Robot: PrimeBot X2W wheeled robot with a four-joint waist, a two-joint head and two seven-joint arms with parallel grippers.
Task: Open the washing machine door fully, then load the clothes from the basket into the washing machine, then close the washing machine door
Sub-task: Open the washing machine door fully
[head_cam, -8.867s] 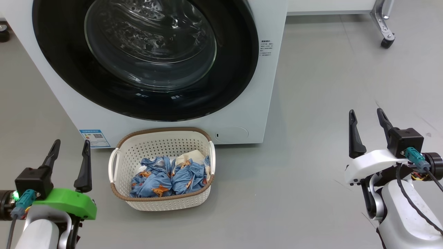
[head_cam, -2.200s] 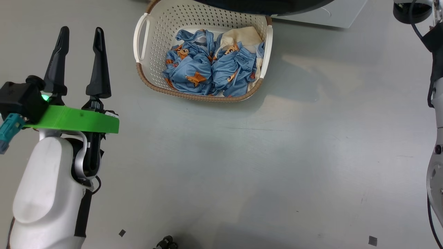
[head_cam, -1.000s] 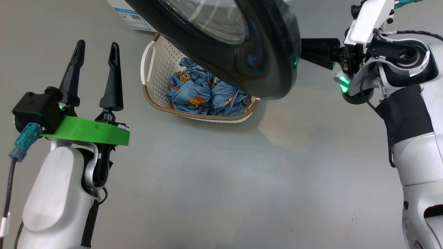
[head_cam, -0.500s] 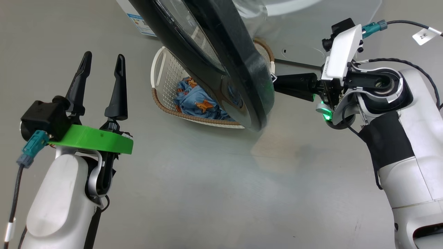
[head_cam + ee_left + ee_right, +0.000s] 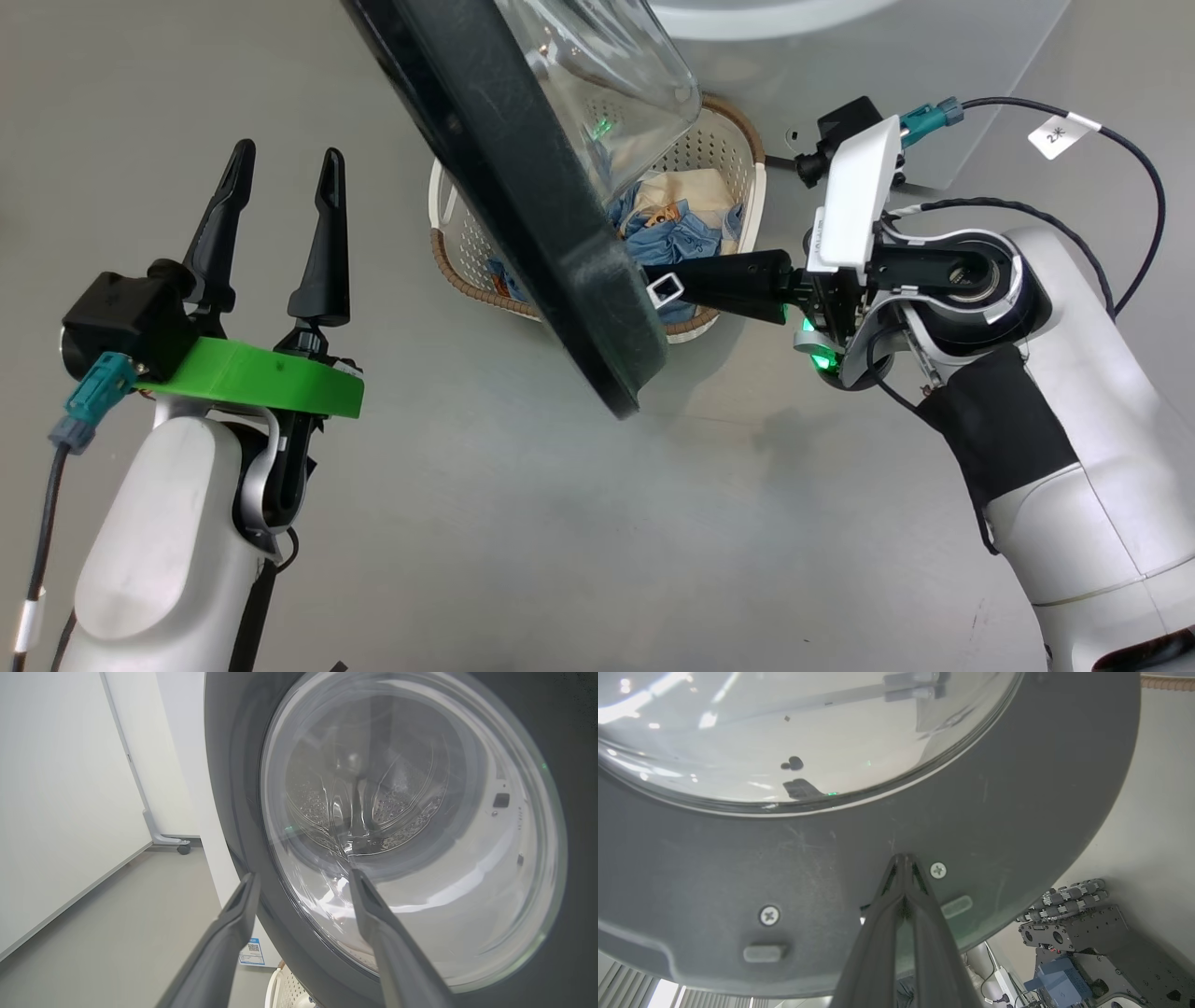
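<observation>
The washing machine door [image 5: 523, 205] stands partly open and edge-on, its glass bowl [image 5: 607, 65] facing the washing machine [image 5: 934, 75]. My right gripper [image 5: 658, 291] is shut, its tips pressed against the door's inner face near the latch; the right wrist view has the right gripper [image 5: 903, 858] touching the grey inner face of the door [image 5: 1017, 812]. My left gripper [image 5: 287, 154] is open and holds nothing, left of the door. In the left wrist view the left gripper [image 5: 301, 877] points at the door's outer glass [image 5: 411, 835]. The basket [image 5: 738, 159] holds the clothes [image 5: 677, 229], partly hidden by the door.
Grey floor spreads in front of me. A wheeled frame leg [image 5: 180, 847] and a white wall panel [image 5: 56, 812] stand left of the machine. A tagged cable [image 5: 1064, 135] loops over my right arm. Robot base hardware [image 5: 1069, 900] lies below the door.
The door has swung further open, its edge moving left across the head view, with my shut right gripper following against its inner face. More of the basket shows. The left gripper has kept its place.
</observation>
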